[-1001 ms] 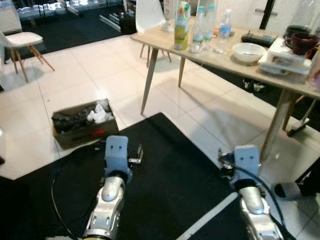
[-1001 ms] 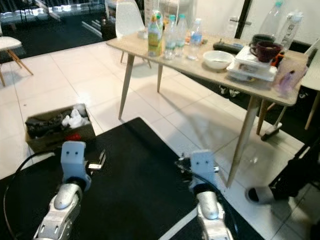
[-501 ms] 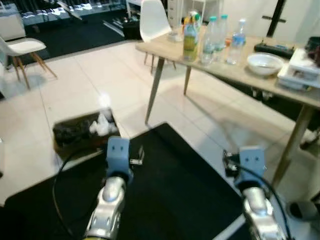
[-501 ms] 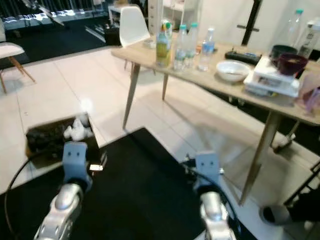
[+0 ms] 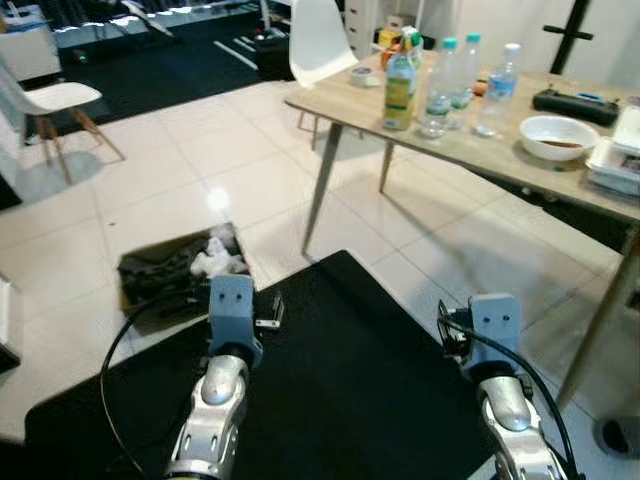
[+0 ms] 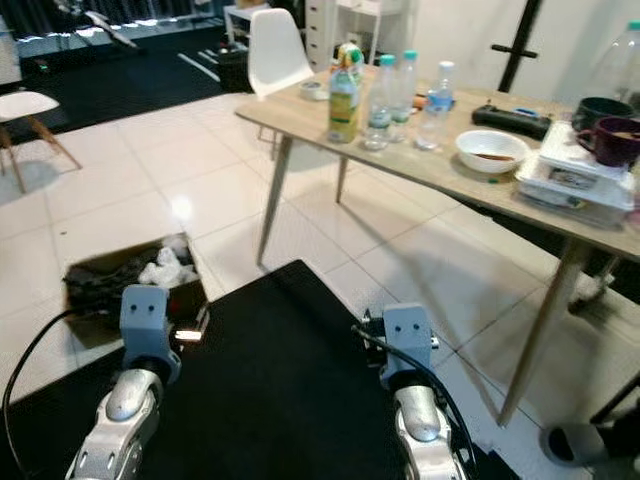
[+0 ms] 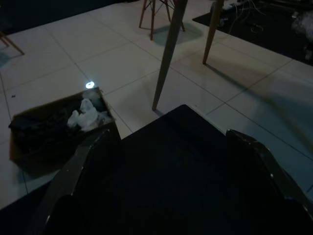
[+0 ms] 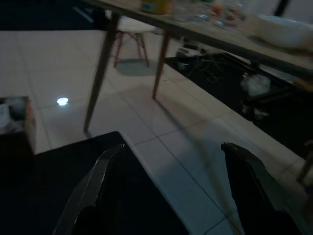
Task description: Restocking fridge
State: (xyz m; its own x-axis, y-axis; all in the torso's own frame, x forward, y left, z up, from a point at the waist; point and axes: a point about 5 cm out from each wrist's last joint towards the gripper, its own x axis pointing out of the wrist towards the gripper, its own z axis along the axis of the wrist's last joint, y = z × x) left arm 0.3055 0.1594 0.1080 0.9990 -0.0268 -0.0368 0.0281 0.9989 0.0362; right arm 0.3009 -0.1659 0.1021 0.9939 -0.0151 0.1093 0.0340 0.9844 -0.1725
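Approach step, judged: robot nearing table at 1 o'clock. Bottles stand on it at 12–1. Left gripper & right gripper spread wide, empty. Next: close in, pick a bottle.

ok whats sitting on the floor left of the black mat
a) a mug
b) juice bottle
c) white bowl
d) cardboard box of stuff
d, an open cardboard box holding dark items and crumpled white material sits on the tiles beside the black mat, while the bowl and bottles are on the table.
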